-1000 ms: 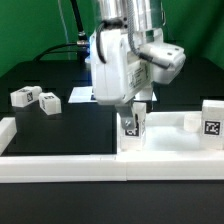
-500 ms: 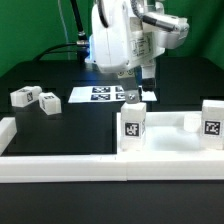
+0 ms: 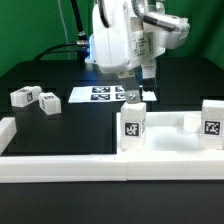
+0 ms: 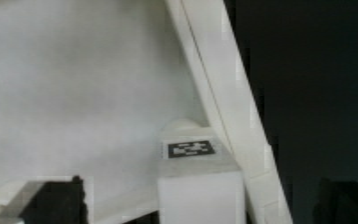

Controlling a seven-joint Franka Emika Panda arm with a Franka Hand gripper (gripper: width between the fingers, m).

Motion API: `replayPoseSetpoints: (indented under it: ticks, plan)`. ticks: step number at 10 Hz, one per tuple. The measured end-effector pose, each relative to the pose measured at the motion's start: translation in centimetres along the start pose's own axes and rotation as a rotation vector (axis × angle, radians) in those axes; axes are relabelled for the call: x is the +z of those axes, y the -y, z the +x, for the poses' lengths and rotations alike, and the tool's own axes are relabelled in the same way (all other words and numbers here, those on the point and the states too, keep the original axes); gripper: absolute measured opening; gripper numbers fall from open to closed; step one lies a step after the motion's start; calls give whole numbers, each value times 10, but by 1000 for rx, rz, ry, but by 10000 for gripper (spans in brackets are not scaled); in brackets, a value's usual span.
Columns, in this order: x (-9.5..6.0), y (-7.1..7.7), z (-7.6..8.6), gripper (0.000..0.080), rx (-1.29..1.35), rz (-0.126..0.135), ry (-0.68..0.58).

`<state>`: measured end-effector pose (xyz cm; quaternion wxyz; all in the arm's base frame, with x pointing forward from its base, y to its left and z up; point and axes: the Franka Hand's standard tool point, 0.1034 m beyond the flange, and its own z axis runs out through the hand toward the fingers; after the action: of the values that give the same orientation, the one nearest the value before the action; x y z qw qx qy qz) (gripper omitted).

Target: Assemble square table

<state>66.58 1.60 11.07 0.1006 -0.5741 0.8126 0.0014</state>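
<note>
Square panel (image 3: 170, 140) rests on black tabletop (image 3: 60, 130), green backdrop (image 3: 25, 30) behind.

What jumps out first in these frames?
A tagged white leg stands upright on the square panel at centre, with the arm's jaws hanging open just above it. A second upright leg stands at the exterior view's right. Two more legs lie loose on the black table at its left.
</note>
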Motion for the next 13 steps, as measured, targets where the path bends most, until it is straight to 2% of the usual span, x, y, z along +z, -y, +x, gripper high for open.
replayPoseSetpoints:
  ticks: [2, 3, 9, 10, 12, 13]
  plan:
    - [-8, -30, -23, 649, -57, -26, 17]
    - [-8, -35, -25, 649, -95, -33, 18]
    - [-4, -38, -24, 649, -99, -39, 16]
    - [9, -55, -9, 649, -189, -55, 20]
    - [22, -93, 14, 649, -297, -122, 23]
    - [39, -116, 26, 649, -338, -187, 8]
